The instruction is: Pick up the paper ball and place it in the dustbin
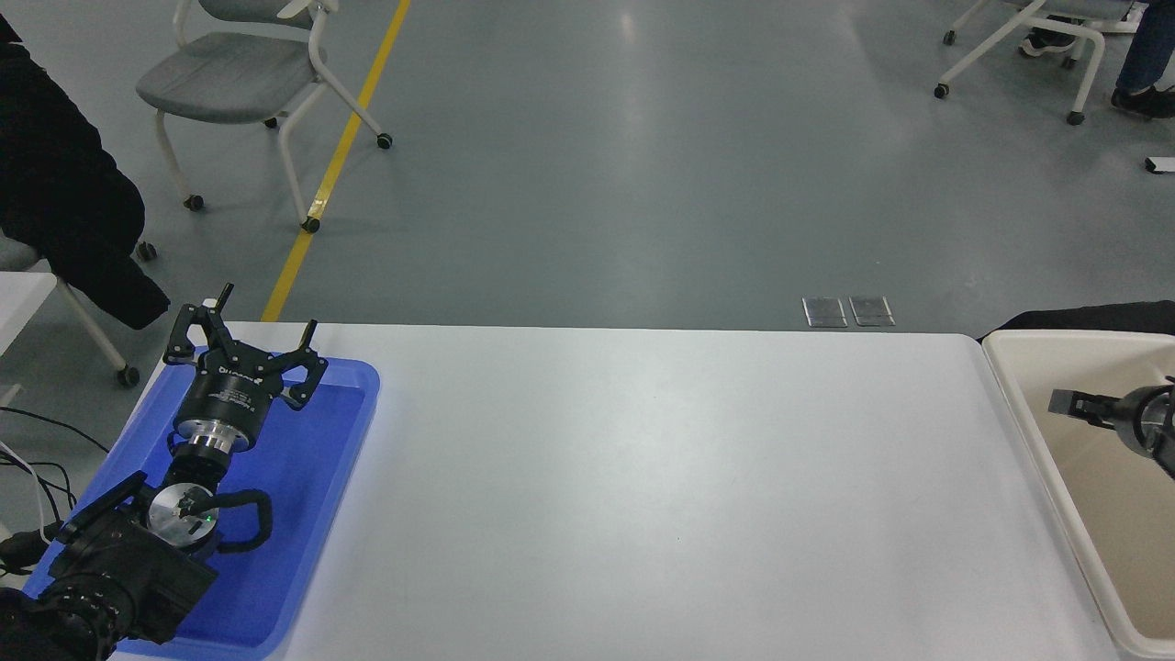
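Hanging over the dustbin point(1019, 404) at three o'clock, the right gripper point(1065, 402) pokes in from the table's right edge — only one dark fingertip shows, so whether its fingers are apart or together I cannot tell. Paper ball: not visible anywhere; the bin's cream floor shows bare where it can be seen. Left gripper point(240, 332) sits parked at eight o'clock above the blue tray point(312, 477), fingers spread wide, gripping nothing. White table point(661, 477) between them.
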### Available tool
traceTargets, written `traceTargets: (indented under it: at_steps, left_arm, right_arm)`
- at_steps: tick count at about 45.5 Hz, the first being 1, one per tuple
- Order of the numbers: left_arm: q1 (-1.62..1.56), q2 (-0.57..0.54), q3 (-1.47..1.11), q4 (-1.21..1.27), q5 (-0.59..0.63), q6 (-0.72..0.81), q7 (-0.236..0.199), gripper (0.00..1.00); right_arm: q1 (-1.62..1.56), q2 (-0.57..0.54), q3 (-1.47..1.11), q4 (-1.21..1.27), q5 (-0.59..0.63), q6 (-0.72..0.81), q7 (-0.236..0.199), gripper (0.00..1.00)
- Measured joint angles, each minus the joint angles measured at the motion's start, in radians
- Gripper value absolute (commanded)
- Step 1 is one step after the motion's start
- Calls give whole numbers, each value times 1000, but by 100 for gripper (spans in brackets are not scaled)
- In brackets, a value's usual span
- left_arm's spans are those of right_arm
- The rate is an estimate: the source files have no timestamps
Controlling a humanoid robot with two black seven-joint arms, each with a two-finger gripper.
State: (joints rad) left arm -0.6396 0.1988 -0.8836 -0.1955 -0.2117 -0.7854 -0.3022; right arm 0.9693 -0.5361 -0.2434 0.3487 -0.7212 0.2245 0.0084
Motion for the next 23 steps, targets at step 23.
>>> traceTargets:
  at_steps: [23]
  left_arm:
    - [2,1,0,0,0,0,0,100]
  right_arm:
    - [-2,-31,615,303,323,4,3,100]
